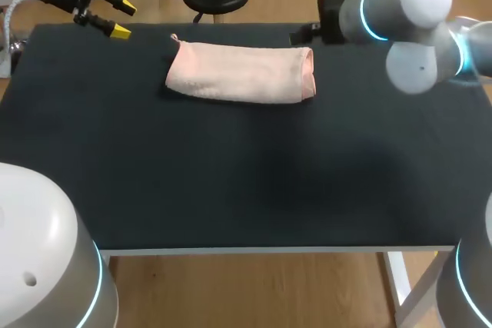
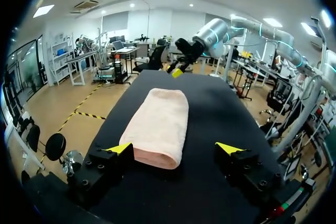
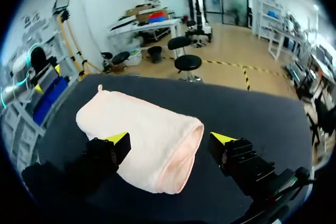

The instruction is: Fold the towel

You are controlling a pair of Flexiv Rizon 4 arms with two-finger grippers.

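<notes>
**Head view, left to right.**

- **Left gripper** (image 1: 121, 19): sits over the far left corner of the table (image 1: 231, 190). Its fingers are spread wide with nothing between them, and it is well apart from the towel.
- **Towel** (image 1: 242, 73): pale pink and folded into a long band. It lies flat on the far half of the black table, with its long axis running left to right. A small loop (image 1: 175, 37) sticks out at its far left corner. The stacked layers of the fold show at its right end.
- **Right gripper** (image 3: 169, 141): near the towel's right end, at the far edge of the table. The right arm (image 1: 400, 5) comes in from the right above the table and largely hides it from this camera.

**Left wrist view.** The towel runs lengthwise away from the left gripper. Its near end lies ahead of the gap between the two yellow tips and touches neither. The right gripper appears beyond the towel's other end, raised off the table and clear of the cloth.

**Right wrist view.** The right gripper's fingers are released and set wide apart, holding nothing. The towel's layered end lies below and ahead of the gap between them. The rest of the towel extends towards the left gripper at the far corner.
</notes>
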